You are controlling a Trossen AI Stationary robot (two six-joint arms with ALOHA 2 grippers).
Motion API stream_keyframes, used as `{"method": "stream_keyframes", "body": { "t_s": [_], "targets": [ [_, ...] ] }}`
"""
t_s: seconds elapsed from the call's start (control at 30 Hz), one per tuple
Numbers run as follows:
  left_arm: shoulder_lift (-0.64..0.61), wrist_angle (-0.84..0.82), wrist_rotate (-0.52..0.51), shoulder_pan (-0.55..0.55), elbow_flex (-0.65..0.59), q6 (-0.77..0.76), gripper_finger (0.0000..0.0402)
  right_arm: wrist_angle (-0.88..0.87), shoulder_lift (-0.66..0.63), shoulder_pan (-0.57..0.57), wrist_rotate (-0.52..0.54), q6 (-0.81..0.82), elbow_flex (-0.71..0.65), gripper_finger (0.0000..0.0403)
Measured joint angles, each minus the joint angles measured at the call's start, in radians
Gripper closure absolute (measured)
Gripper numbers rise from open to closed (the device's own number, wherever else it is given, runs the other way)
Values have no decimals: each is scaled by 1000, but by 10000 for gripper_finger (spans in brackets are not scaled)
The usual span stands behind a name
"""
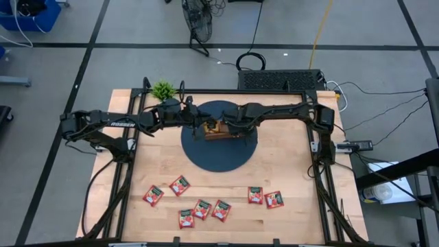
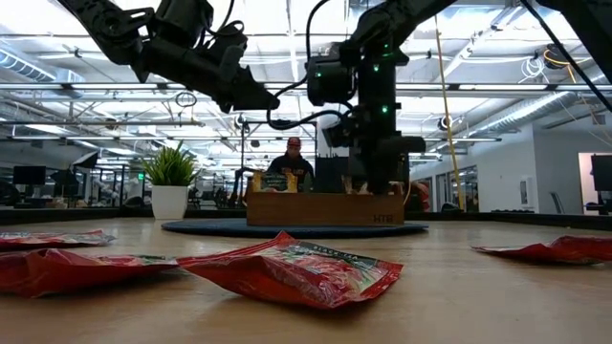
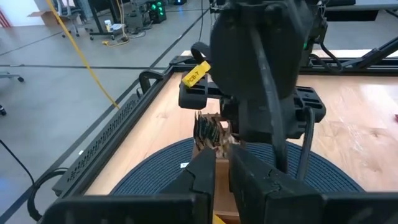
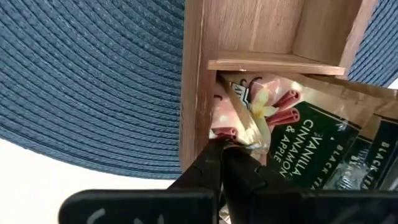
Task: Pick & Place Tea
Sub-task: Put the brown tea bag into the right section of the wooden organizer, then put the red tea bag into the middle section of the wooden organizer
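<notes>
The right end effector (image 4: 222, 163), fingers shut, is pushing sachets into the end compartment of the wooden tray (image 1: 218, 129) on the blue mat (image 1: 219, 152) at the worktop's centre. The left end effector (image 3: 222, 167) hovers just beside it, barely parted and empty. Seven red sachets (image 1: 202, 208) lie near the worktop's front edge. The crowded arms could collide, or a sachet could snag and crumple.

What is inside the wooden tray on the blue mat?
The wooden tray holds tea sachets, one labelled vanilla, cinnamon and apple. The compartment beyond the divider looks empty; the right gripper covers part.
</notes>
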Motion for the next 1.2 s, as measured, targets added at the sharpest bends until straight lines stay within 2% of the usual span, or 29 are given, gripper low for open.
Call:
{"method": "stream_keyframes", "body": {
  "t_s": [0.1,0.37,0.5,0.87,1.2],
  "targets": [
    [0,-2,0,0,0,0,348,19,-6,11,28,4,-2,403],
    [0,-2,0,1,0,0,348,54,-48,13,14,100,-2,396],
    [0,-3,0,1,0,-4,350,52,-49,10,13,118,-2,367],
    [0,-5,0,1,0,-7,350,55,-54,23,21,131,-2,254],
    [0,-5,1,1,0,-7,350,84,-139,32,154,127,-2,214]
  ]
}}
